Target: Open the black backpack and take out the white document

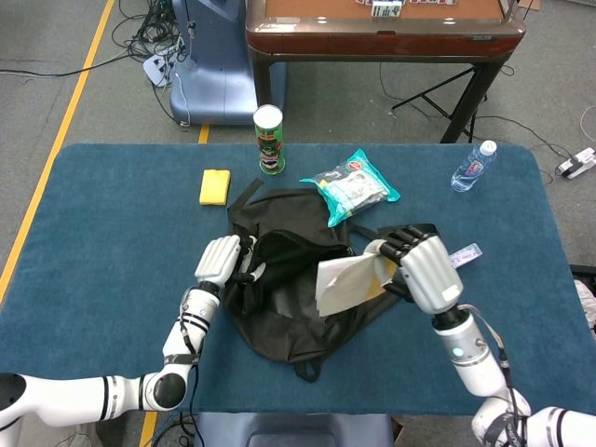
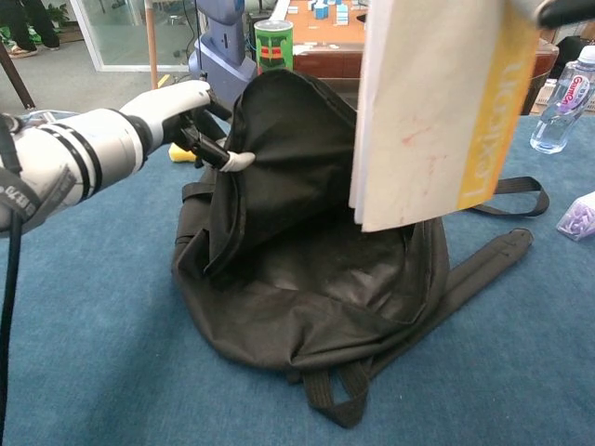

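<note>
The black backpack (image 1: 279, 279) lies open in the middle of the blue table (image 1: 112, 251); in the chest view the backpack (image 2: 307, 269) shows a dark, hollow inside. My left hand (image 1: 221, 261) grips the raised left edge of the opening, and the same left hand (image 2: 191, 116) shows at the flap in the chest view. My right hand (image 1: 424, 270) holds the white document (image 1: 346, 282) lifted clear above the bag's right side. Close to the chest camera the document (image 2: 437, 102) hangs upright, white with a yellow band down one edge.
A green can (image 1: 268, 139), a yellow sponge (image 1: 215, 186) and a teal snack packet (image 1: 352, 186) lie behind the bag. A water bottle (image 1: 473, 166) and a small clear box (image 1: 463, 255) are at the right. The bag's straps (image 1: 400, 235) trail rightwards.
</note>
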Controlling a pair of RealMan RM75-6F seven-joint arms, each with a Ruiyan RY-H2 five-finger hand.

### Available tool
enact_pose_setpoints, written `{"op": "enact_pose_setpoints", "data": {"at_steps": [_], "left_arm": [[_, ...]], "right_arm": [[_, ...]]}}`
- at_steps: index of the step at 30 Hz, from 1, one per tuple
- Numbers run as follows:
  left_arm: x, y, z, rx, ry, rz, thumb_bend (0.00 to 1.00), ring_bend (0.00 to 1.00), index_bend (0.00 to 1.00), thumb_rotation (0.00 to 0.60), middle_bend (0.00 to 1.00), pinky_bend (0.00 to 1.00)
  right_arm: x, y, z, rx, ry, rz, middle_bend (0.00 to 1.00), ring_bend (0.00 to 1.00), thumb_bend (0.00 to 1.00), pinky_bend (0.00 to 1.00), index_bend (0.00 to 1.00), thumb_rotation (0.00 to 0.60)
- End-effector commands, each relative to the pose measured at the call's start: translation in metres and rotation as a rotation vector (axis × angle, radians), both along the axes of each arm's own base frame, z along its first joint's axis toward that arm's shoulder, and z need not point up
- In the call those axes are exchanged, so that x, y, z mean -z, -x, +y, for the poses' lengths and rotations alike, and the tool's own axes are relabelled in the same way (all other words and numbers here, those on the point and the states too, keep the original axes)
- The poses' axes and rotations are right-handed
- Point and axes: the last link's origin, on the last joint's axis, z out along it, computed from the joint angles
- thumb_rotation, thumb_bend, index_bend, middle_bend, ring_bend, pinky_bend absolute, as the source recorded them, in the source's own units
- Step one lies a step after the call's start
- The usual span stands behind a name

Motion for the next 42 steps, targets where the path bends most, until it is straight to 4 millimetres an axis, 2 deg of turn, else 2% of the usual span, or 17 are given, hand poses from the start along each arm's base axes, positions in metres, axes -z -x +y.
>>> {"op": "enact_pose_setpoints", "data": {"at_steps": [1, 5, 12, 14, 17, 23, 32, 38, 42], "left_arm": [[-0.001, 0.004, -0.012, 0.049, 0.032, 0.038, 0.40, 0.74, 0.68, 0.600, 0.82, 0.34], [-0.004, 0.006, -0.028, 0.099, 0.103, 0.076, 0.40, 0.67, 0.61, 0.600, 0.76, 0.30], [-0.017, 0.007, -0.053, 0.173, 0.204, 0.135, 0.27, 0.57, 0.34, 0.596, 0.65, 0.23], [-0.022, 0.007, -0.058, 0.188, 0.218, 0.146, 0.25, 0.55, 0.29, 0.553, 0.62, 0.22], [-0.030, 0.008, -0.065, 0.215, 0.223, 0.157, 0.21, 0.53, 0.23, 0.377, 0.60, 0.21], [-0.048, 0.008, -0.077, 0.262, 0.204, 0.157, 0.20, 0.52, 0.20, 0.242, 0.59, 0.20], [-0.065, 0.025, -0.060, 0.203, 0.066, 0.111, 0.20, 0.49, 0.19, 0.248, 0.55, 0.20], [-0.070, 0.041, -0.053, 0.166, 0.023, 0.130, 0.20, 0.49, 0.20, 0.284, 0.54, 0.20], [-0.075, 0.049, -0.050, 0.150, 0.000, 0.140, 0.20, 0.48, 0.20, 0.291, 0.54, 0.20]], "right_arm": [[-0.027, 0.009, -0.001, 0.022, 0.071, -0.028, 0.61, 0.52, 0.57, 0.48, 0.83, 0.600], [-0.043, 0.019, -0.005, 0.061, 0.112, -0.021, 0.61, 0.52, 0.57, 0.48, 0.83, 0.600], [-0.057, 0.031, -0.015, 0.124, 0.152, -0.002, 0.61, 0.52, 0.57, 0.48, 0.83, 0.600], [-0.057, 0.034, -0.017, 0.138, 0.165, 0.023, 0.60, 0.52, 0.57, 0.48, 0.83, 0.600], [-0.052, 0.039, -0.021, 0.165, 0.150, 0.026, 0.60, 0.52, 0.57, 0.48, 0.83, 0.600], [-0.035, 0.046, -0.025, 0.198, 0.082, 0.050, 0.60, 0.52, 0.57, 0.48, 0.83, 0.600], [0.000, 0.049, -0.031, 0.239, -0.045, 0.083, 0.60, 0.52, 0.57, 0.48, 0.83, 0.600], [0.026, 0.045, -0.053, 0.267, -0.098, 0.073, 0.60, 0.52, 0.57, 0.48, 0.83, 0.600], [0.046, 0.033, -0.075, 0.277, -0.127, 0.046, 0.57, 0.52, 0.57, 0.48, 0.83, 0.600]]}}
